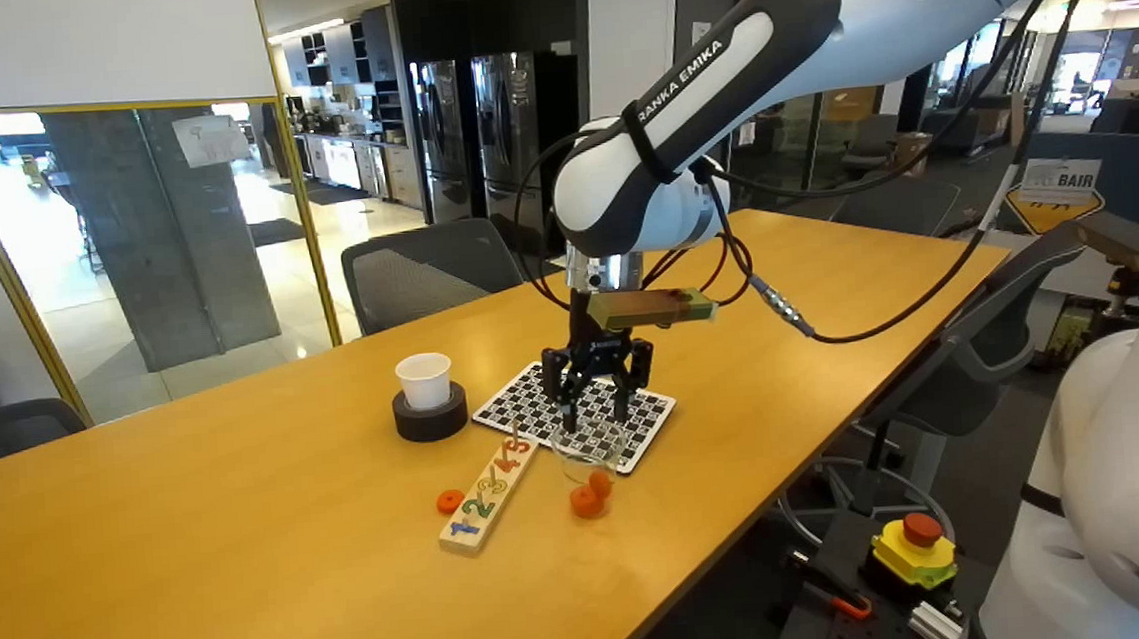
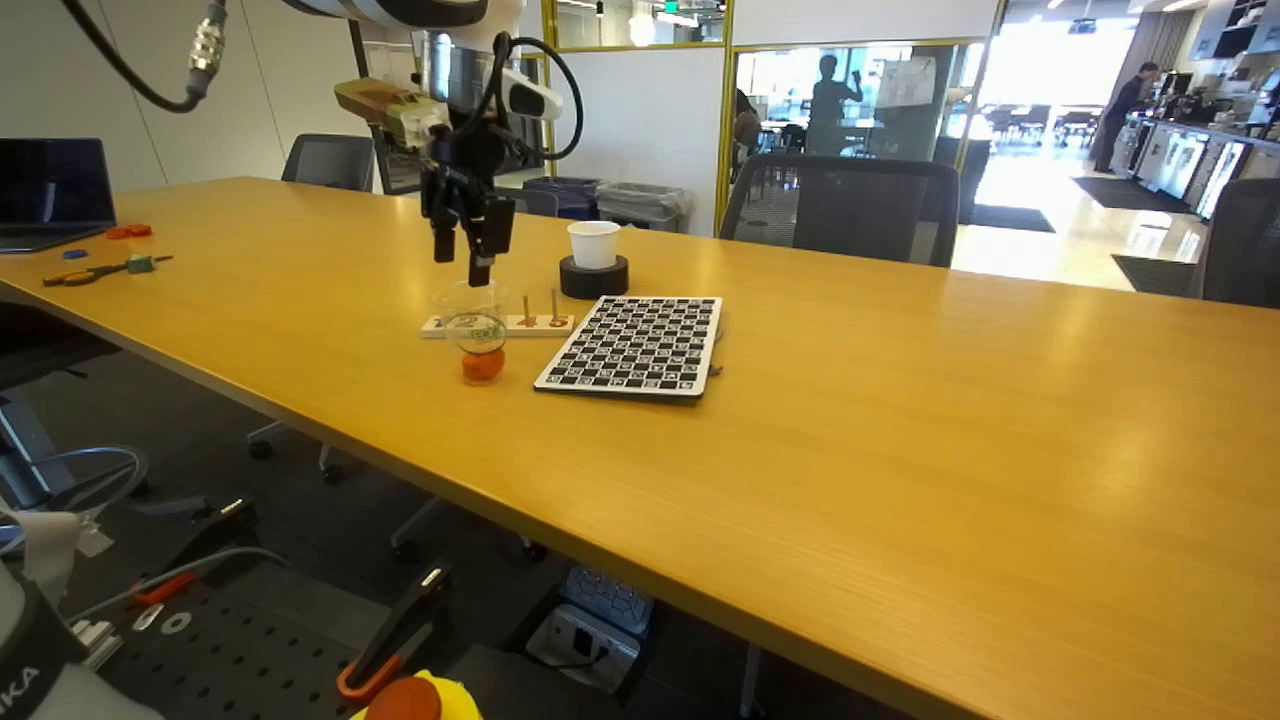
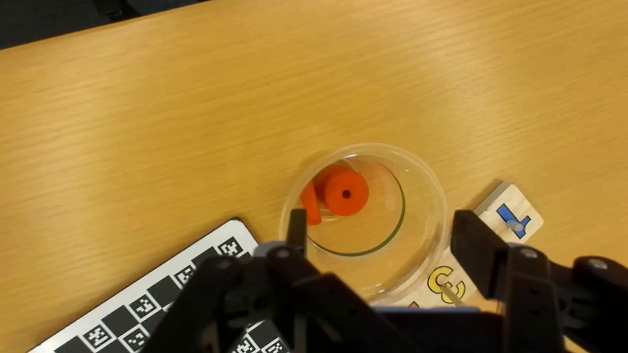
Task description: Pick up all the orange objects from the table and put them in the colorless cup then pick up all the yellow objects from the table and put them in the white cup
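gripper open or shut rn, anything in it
Gripper: open, jaws apart, holding nothing, over the clear cup.

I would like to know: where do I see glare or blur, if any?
Wrist view: gripper looks dark and slightly soft, small highlights on the colorless cup; in an exterior view, pale glare on the table; in both exterior views, overexposed patches far behind.

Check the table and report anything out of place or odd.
One orange piece lies on the table beside the number board, outside the clear cup that holds others. The white cup sits in or on a round black base, which looks a little unusual. Nothing looks spilled.
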